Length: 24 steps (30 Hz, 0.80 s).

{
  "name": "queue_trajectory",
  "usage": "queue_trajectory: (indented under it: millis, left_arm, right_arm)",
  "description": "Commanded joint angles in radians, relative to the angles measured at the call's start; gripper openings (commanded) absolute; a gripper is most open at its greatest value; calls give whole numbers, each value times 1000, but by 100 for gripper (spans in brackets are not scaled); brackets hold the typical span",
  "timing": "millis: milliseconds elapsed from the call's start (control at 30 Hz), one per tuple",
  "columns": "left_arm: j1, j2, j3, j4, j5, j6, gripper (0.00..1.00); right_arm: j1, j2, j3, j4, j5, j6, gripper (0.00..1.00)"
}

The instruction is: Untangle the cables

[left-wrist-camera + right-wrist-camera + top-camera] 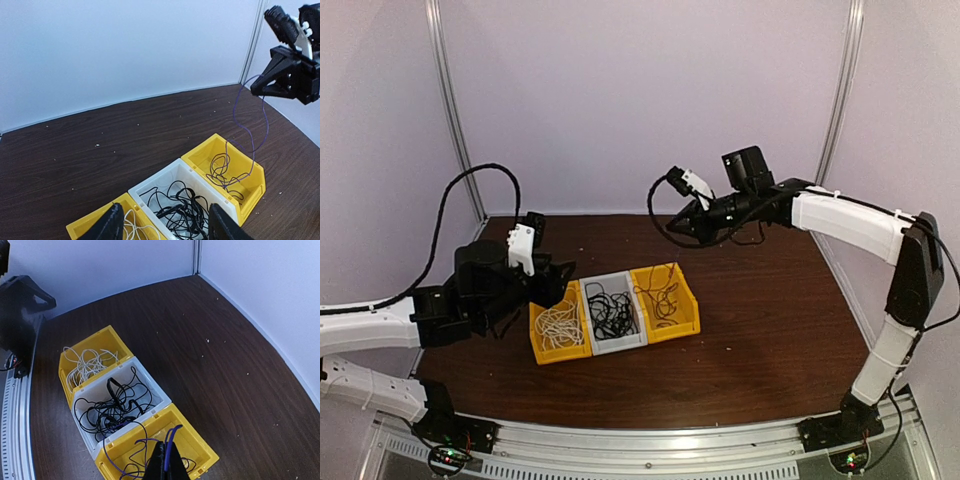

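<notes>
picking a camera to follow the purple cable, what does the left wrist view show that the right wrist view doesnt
Only the left wrist view: the right gripper seen from outside, raised, with the purple cable hanging from it into the end yellow bin; also the left gripper, fingers open.
Only the right wrist view: the left arm, the rail at the table's edge, and most of the white cable in the other yellow bin.
Both: all three bins, with the black cables in the white middle bin.

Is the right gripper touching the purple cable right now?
Touching. The left wrist view shows the purple cable hanging from the right gripper's shut tips down into the yellow bin.
</notes>
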Motion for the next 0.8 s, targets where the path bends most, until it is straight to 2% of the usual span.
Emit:
queue_trajectory:
  millis: [0,233,367,667,767]
  left_arm:
    - [3,-24,-19,36,-27,-7,59]
    - [3,-52,-45,26,-51,-9,61]
    - [3,-53,-52,16,-63,-24,63]
    - [13,-36,-51,-59,-114,-78,70]
    - [41,-24,-44,-76,-100,-99,71]
  right_arm:
    - [19,64,-48,17,32,-19,0]
    - [68,187,-45,-27,88,-23,0]
    - [105,251,-13,-60,179,-22,0]
    - [109,328,46,-160,293,-23,0]
    - [109,320,62,-195,306,-22,10]
